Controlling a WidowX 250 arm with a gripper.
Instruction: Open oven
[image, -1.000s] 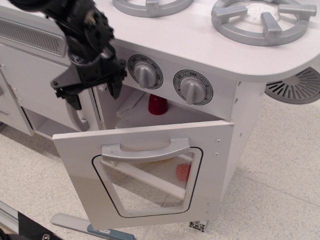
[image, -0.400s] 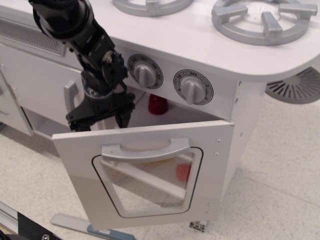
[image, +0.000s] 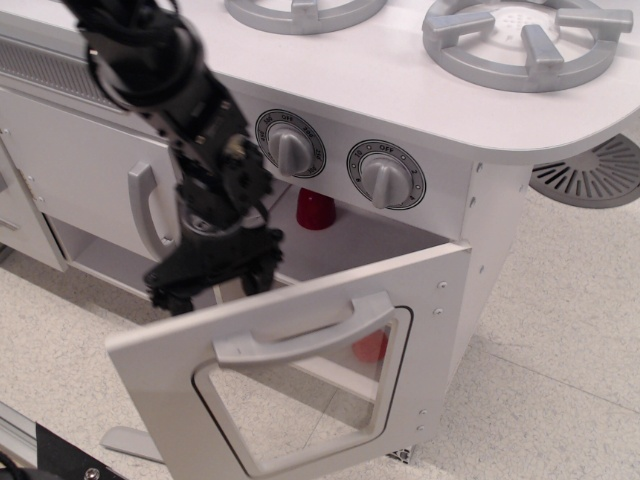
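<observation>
The white toy oven stands under the stovetop with two grey knobs showing. Its door, with a rounded clear window and a curved grey handle, hangs tilted far open. My black gripper is just above the door's top left edge, its fingers pointing down and spread apart, holding nothing. I cannot tell whether it touches the door edge. Inside the oven sits a red cup; another red thing shows through the window.
A plain white cupboard door with a vertical grey handle is left of the oven. Two grey burners lie on the stovetop. A grey vent disc lies on the floor at right. A rail crosses the bottom left corner.
My gripper has moved down and right from the cupboard handle to the door's top edge. The oven door has swung further down and open.
</observation>
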